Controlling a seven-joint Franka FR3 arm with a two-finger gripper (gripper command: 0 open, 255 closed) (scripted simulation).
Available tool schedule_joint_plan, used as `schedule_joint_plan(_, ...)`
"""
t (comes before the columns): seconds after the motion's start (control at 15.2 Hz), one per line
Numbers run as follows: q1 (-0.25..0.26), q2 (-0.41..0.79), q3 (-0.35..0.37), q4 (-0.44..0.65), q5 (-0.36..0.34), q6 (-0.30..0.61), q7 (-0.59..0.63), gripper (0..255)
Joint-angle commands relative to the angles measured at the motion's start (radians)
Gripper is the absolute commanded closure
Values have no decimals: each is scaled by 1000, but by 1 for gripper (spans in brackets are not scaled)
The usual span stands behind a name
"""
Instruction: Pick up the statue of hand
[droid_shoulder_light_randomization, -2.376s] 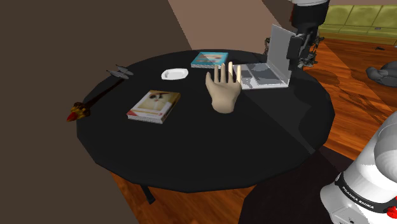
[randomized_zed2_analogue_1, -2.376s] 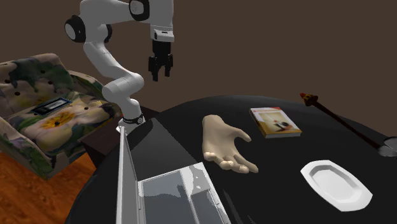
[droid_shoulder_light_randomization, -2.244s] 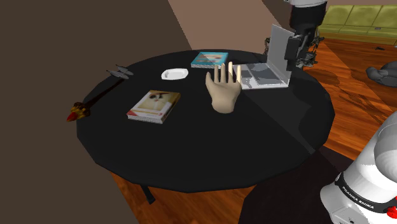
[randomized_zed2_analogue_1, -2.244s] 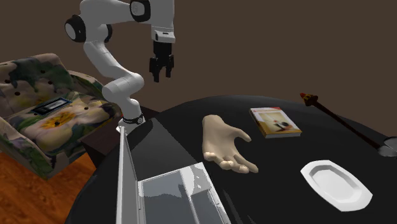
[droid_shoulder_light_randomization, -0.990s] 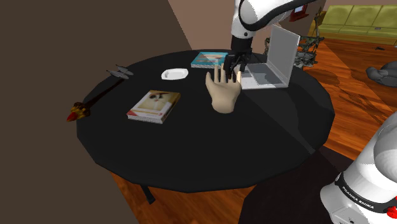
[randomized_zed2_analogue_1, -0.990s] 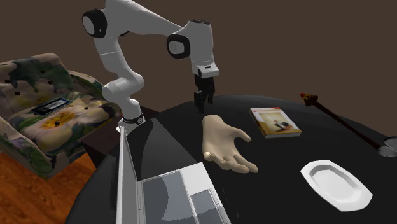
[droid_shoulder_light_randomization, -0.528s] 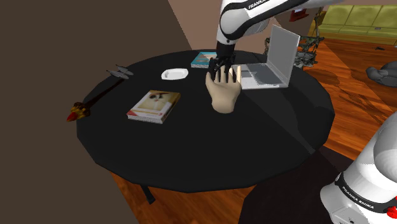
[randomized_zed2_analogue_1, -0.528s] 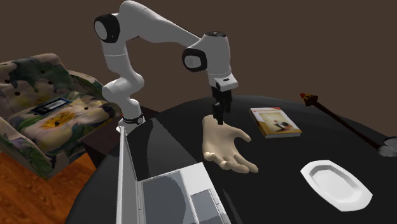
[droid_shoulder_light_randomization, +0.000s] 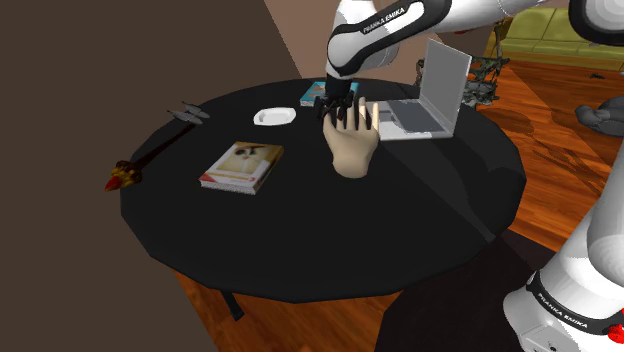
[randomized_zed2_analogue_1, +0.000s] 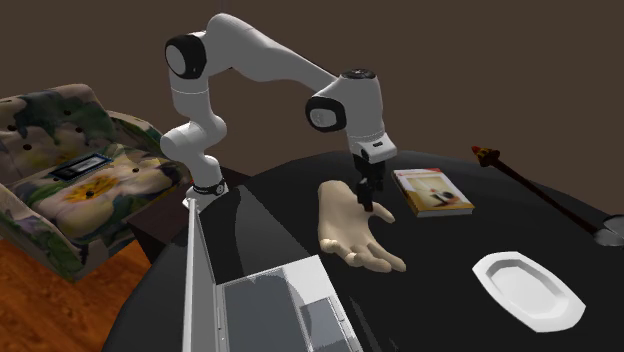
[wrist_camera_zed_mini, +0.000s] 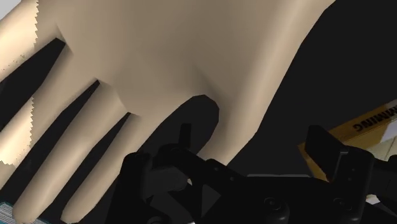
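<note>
Beige hand statue (droid_shoulder_light_randomization: 352, 150) lying flat, pointing toward blue book (droid_shoulder_light_randomization: 325, 93), gripper (randomized_zed2_analogue_1: 367, 202) spread.

the shoulder view looks down over the table (droid_shoulder_light_randomization: 300, 240) from beside the arm's base (droid_shoulder_light_randomization: 575, 290). the second exterior view faces the arm (randomized_zed2_analogue_1: 260, 60) from across it, close behind the laptop (randomized_zed2_analogue_1: 270, 300). the wrist view is close on the hand statue (wrist_camera_zed_mini: 178, 57), shared by all.

Living room of a home: patterned armchair (randomized_zed2_analogue_1: 60, 170), green sofa (droid_shoulder_light_randomization: 560, 35) and wooden floor (droid_shoulder_light_randomization: 560, 150) surround a round black table (droid_shoulder_light_randomization: 330, 240) bearing a book (droid_shoulder_light_randomization: 242, 166) and laptop (droid_shoulder_light_randomization: 435, 95).
</note>
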Motion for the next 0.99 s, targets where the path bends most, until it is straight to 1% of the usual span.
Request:
schedule_joint_plan(0.0, 0, 12, 0, -9, 1, 21, -1, 0)
schedule_joint_plan(0.2, 0, 29, 1, -34, 3, 64, -5, 0)
schedule_joint_plan(0.33, 0, 29, 1, -34, 3, 64, -5, 0)
schedule_joint_plan(0.4, 1, 29, 1, -33, 3, 63, -3, 255)
schedule_joint_plan(0.92, 1, 29, 1, -30, 2, 61, -2, 255)
